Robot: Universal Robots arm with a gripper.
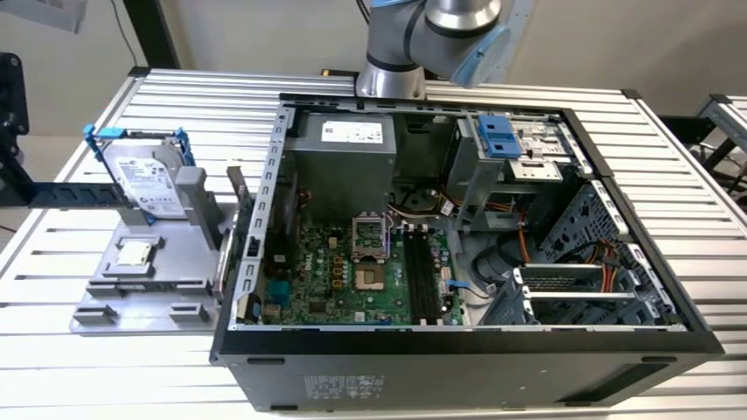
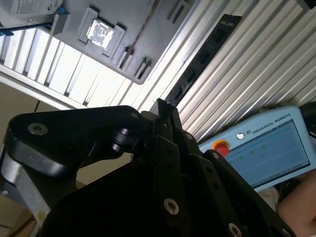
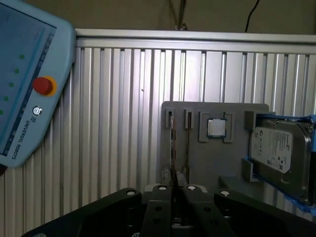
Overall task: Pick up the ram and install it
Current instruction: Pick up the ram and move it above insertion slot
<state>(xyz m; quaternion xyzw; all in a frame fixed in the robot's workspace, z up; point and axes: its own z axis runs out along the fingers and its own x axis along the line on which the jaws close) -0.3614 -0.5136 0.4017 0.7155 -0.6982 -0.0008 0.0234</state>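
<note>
On the holder [image 3: 212,160] sit drive [image 3: 276,148] and chip [image 3: 216,127]; gripper [image 3: 173,186] clamps ram [image 3: 172,148].

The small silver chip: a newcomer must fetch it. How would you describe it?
Find the gray holder beside the open computer case, on the exterior view's left. The chip lies flat in a square seat: small and shiny, unlike the big blue-framed hard drive standing next to it.

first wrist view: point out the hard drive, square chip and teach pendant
hard drive [image 3: 276,150], first wrist view, silver label face
square chip [image 3: 216,127], first wrist view, metal top
teach pendant [image 3: 43,85], first wrist view, red button
</note>
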